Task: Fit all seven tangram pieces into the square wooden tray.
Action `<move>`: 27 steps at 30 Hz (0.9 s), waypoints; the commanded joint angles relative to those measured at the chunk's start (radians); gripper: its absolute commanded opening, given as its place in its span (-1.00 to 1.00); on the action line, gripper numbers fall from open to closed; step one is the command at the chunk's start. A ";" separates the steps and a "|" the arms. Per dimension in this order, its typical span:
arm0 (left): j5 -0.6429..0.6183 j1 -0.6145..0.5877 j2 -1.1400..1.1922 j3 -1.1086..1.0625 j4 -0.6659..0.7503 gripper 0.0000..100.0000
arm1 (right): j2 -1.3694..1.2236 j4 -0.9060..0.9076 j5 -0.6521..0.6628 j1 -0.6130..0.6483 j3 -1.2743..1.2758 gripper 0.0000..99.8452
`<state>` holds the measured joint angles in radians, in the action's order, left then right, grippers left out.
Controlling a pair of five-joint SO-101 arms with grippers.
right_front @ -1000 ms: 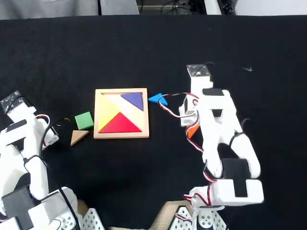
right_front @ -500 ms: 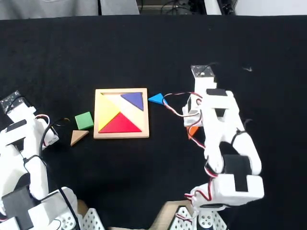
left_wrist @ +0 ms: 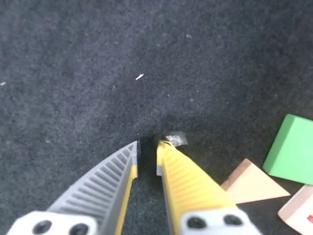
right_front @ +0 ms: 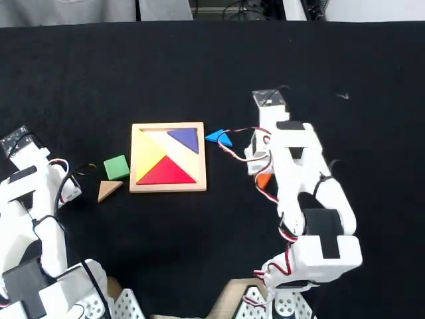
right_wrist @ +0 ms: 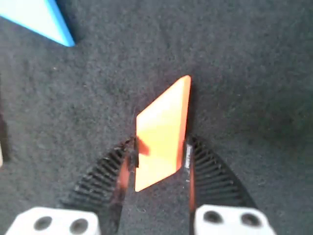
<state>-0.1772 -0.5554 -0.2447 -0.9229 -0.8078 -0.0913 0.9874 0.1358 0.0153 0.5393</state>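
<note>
Under R arm (right_front: 300,163), orange pc (right_front: 264,179) mostly hidden; blue triangle (right_wrist: 38,20) edge-cropped.

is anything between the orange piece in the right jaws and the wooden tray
Only the blue triangle, lying on the cloth beside the right rim of the tray near its far corner, slightly off the straight line from the orange piece. Nothing else visible stands between them.

Black felt tabletop (right_front: 80,73) — pale strip (right_front: 372,9) beyond far edge, dark cables (right_front: 239,9) there.
</note>
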 commanded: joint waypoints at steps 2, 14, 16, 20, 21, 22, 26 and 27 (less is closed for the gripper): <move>0.002 0.015 -0.035 0.004 0.012 -0.85 | 0.001 -0.020 0.009 0.026 -0.041 -0.71; 0.003 0.015 -0.035 0.004 0.012 -0.85 | -0.019 -0.025 0.009 0.060 -0.056 -0.85; 0.003 0.015 -0.035 0.004 0.012 -0.85 | 0.008 -0.028 0.008 0.086 -0.044 -0.86; 0.005 0.015 -0.035 0.005 0.012 -0.85 | 0.082 -0.029 0.006 0.120 -0.008 -0.85; 0.005 0.015 -0.035 0.005 0.012 -0.85 | 0.102 -0.029 0.009 0.126 0.005 -0.85; 0.005 0.015 -0.035 0.005 0.012 -0.85 | 0.122 -0.029 0.009 0.135 0.018 -0.85; 0.005 0.015 -0.035 0.005 0.012 -0.85 | 0.156 -0.029 0.009 0.161 0.047 -0.85; 0.005 0.015 -0.035 0.005 0.012 -0.85 | 0.156 -0.029 0.009 0.163 0.047 -0.85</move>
<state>-0.1772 -0.5554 -0.2447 -0.9229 -0.8078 0.0023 0.9689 0.1373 0.1488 0.5869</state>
